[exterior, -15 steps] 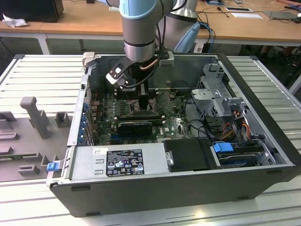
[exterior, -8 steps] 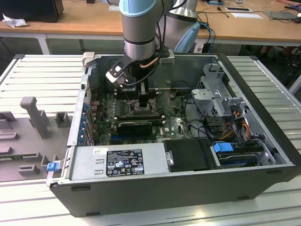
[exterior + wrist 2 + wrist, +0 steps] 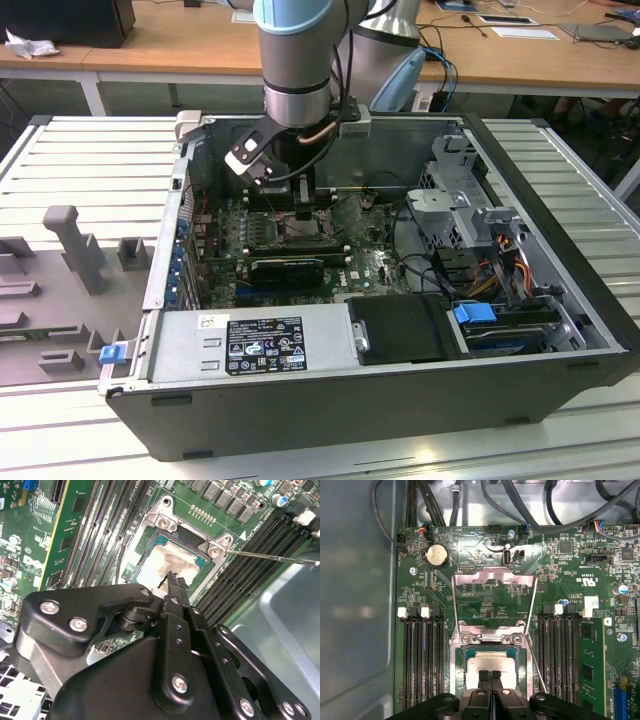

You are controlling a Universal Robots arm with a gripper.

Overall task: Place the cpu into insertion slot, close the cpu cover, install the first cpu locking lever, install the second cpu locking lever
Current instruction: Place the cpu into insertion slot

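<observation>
Now the gripper (image 3: 490,673), jaws together, sits over the cpu (image 3: 506,666) lying in the insertion slot (image 3: 465,653).

cpu (image 3: 492,661): near edge behind the 2 fingertips (image 3: 484,677) in the first wrist view; in the second wrist view the gripper (image 3: 175,582) covers 1 side of it.
slot (image 3: 466,660): centre covered by the cpu.
contact: whether the fingertips touch the cpu cannot be told.
gripper: body cut off by the picture's edge in both wrist views.
lever (image 3: 270,556): thin rod, far end cut off by the picture's edge.
arm (image 3: 295,60): cut off at the exterior view's top; the fingertips block only the back part of the socket area there.
memory slots (image 3: 422,655): near ends behind the gripper.
</observation>
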